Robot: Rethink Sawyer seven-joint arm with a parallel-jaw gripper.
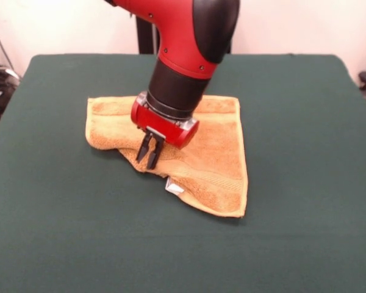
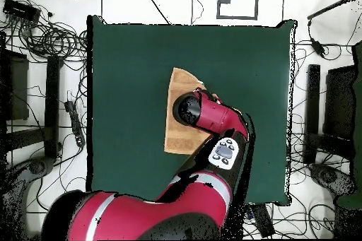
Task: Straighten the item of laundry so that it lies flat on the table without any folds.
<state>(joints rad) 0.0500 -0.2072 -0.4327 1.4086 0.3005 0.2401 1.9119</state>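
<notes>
The item of laundry, an orange-yellow terry towel, lies near the middle of the green table. One corner is folded in, leaving a diagonal edge along its near-left side. A small white tag sticks out at that edge. My gripper points down at the diagonal fold, its two dark fingers close together and pinched on the cloth there. In the overhead view the towel shows partly under my red wrist, which hides the fingers.
Green cloth extends widely on every side of the towel. Cables and stands lie on the floor beyond the table's edges.
</notes>
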